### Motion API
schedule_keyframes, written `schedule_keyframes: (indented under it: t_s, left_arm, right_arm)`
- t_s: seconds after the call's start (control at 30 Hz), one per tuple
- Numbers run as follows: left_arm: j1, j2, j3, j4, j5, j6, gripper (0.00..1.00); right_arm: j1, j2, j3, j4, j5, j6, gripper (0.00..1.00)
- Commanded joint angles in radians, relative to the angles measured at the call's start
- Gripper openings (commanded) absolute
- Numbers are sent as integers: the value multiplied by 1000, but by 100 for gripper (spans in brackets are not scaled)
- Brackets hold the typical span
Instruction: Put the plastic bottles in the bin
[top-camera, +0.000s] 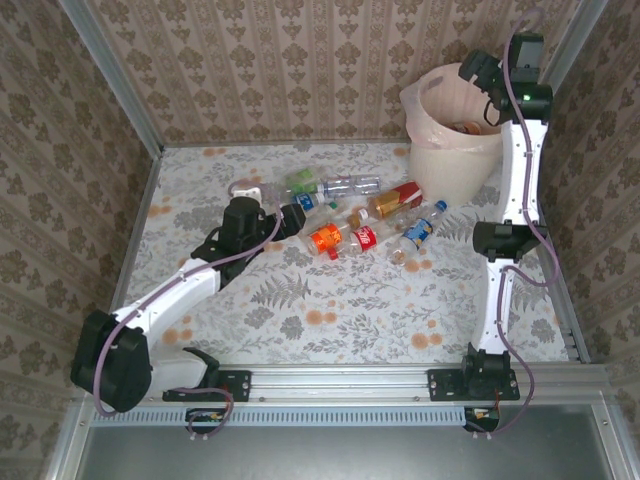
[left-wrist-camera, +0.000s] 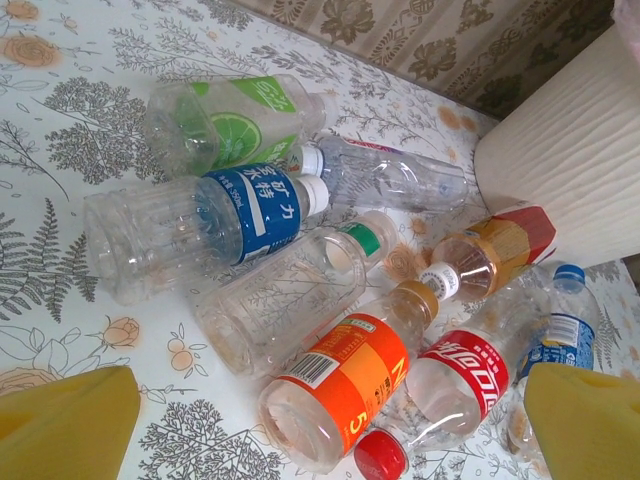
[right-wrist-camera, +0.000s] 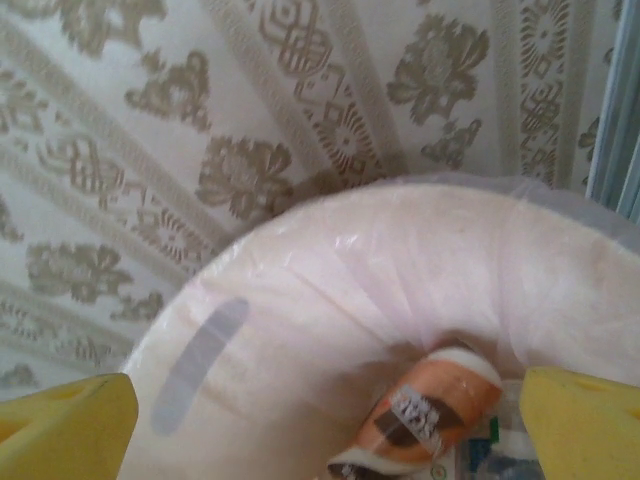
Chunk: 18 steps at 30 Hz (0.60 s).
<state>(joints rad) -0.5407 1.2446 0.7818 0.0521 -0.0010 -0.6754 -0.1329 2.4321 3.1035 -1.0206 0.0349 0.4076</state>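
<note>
Yellow-tipped, the right end effector (right-wrist-camera: 325, 425) stands wide open over the mouth of the bin (right-wrist-camera: 300, 270) and holds nothing. Under it, a bottle with an orange label (right-wrist-camera: 430, 410) lies inside on the pinkish bag. The left end effector (left-wrist-camera: 325, 425) is also fully open and empty. It hovers low over the plastic bottles (top-camera: 350, 215), which lie in a heap in the middle of the table (top-camera: 300, 320), near the foot of the bin. It seems that one drop is finished and the picking of another bottle is the step in hand. The next move probably calls for the right arm to leave the bin and close on a single bottle. Several bottles wait on the table: clear, lying on their sides, some touching, with blue, green and red labels.
</note>
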Motion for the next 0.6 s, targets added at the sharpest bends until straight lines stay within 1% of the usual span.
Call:
schedule_keyframes:
  t_s: [0.0, 0.13, 0.23, 0.33, 0.47, 0.5, 0.57]
  left_arm:
    - [7, 15, -7, 3, -11, -16, 100]
    - [10, 25, -4, 3, -8, -12, 100]
    - [12, 27, -6, -4, -9, -9, 100]
    - [16, 28, -12, -5, -17, -3, 100]
    - [28, 45, -23, 14, -19, 4, 100]
    - [32, 50, -24, 21, -19, 2, 100]
    - [41, 60, -23, 33, -6, 1, 100]
  right_arm:
    - [9, -117, 80, -118, -94, -98, 100]
    - [9, -193, 65, -166, -139, -107, 100]
    - [9, -293, -42, -148, -182, -102, 100]
    - [7, -453, -282, -79, -225, -94, 100]
    - [15, -661, -617, -3, -205, -121, 100]
    - [19, -710, -701, 29, -196, -130, 100]
    - [23, -832, -930, 138, -197, -129, 100]
